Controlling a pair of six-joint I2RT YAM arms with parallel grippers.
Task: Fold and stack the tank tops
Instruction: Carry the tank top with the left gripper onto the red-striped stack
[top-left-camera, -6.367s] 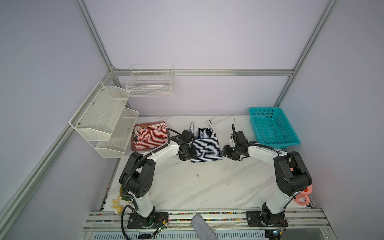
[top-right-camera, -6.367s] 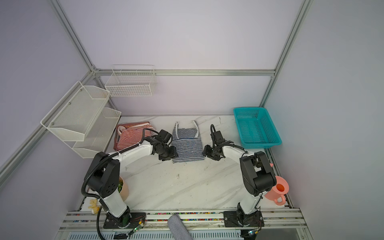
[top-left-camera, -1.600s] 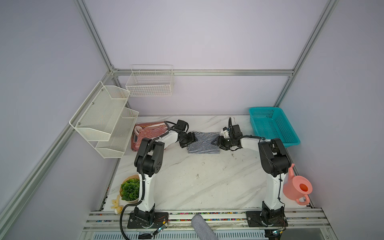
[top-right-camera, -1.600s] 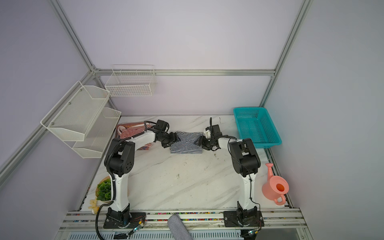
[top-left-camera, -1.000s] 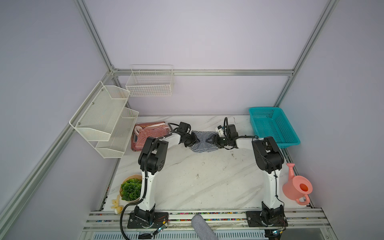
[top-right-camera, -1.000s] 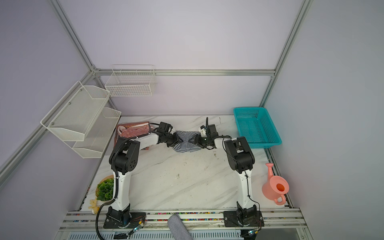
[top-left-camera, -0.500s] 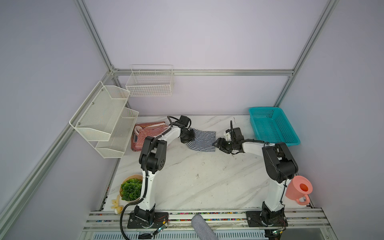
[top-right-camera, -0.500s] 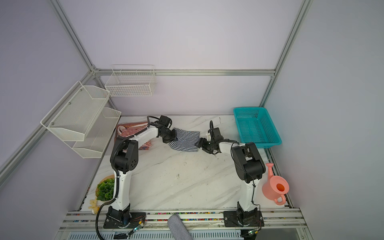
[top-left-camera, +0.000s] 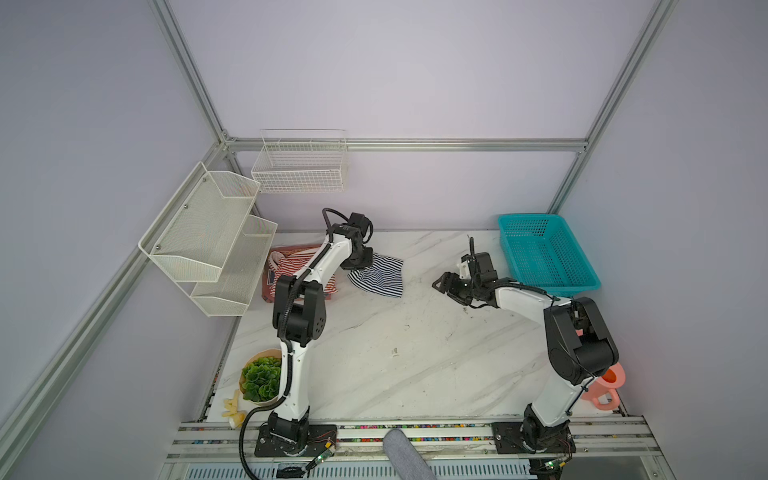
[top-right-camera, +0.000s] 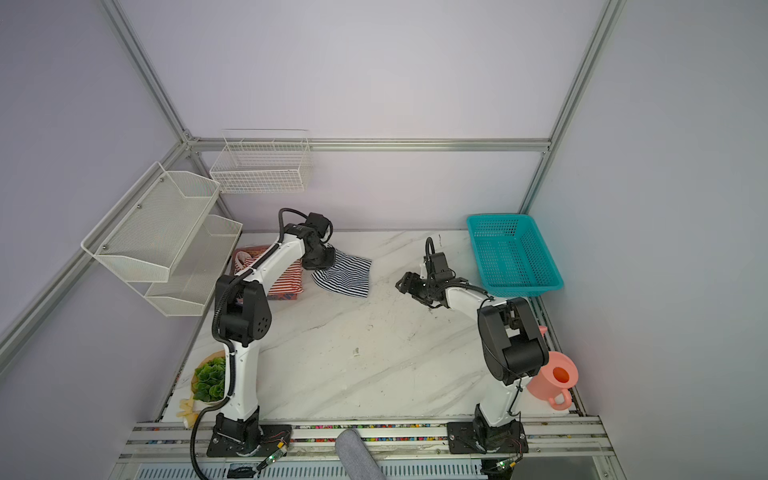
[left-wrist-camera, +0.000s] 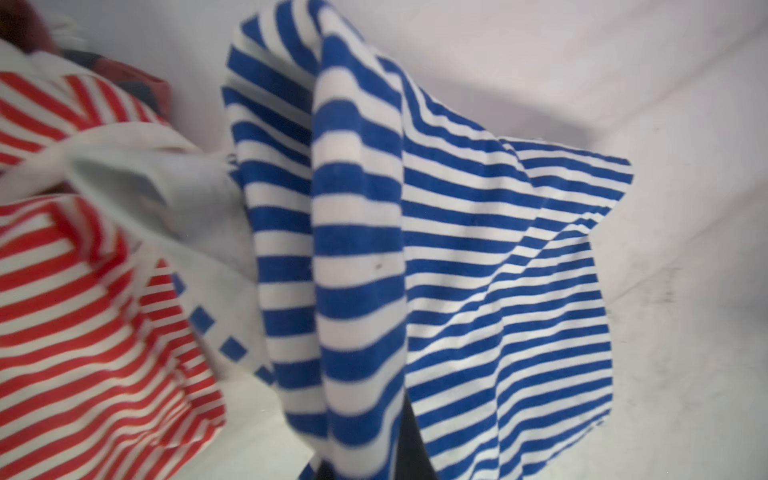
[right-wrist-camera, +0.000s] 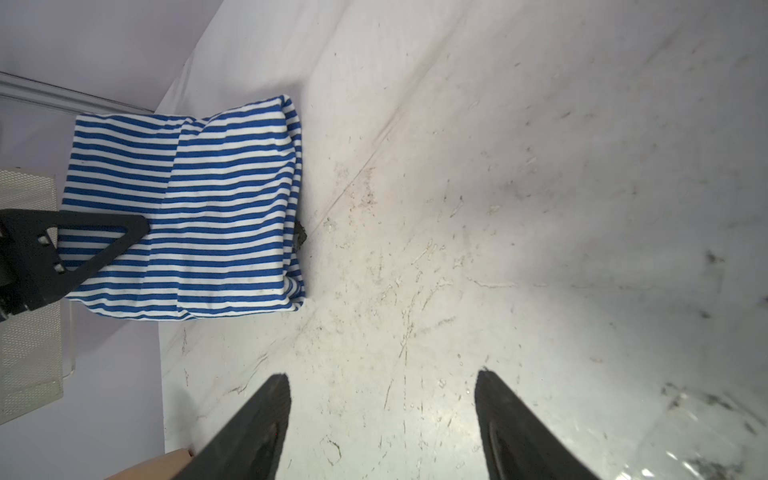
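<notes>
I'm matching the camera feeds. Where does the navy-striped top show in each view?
Both top views: navy top, back of table, left of middle.
Left wrist: close up, filling the middle.
Right wrist: far across the table.
Landmark: red top beside it; not in the right wrist view.

Top views overlook the table (top-left-camera: 395, 332); close wrist cameras share navy-striped top (left-wrist-camera: 457, 249).

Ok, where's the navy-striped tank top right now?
In a top view the navy-striped tank top is at the back of the table, left of centre, gripped by the left gripper right beside the red-striped tank top.
</notes>
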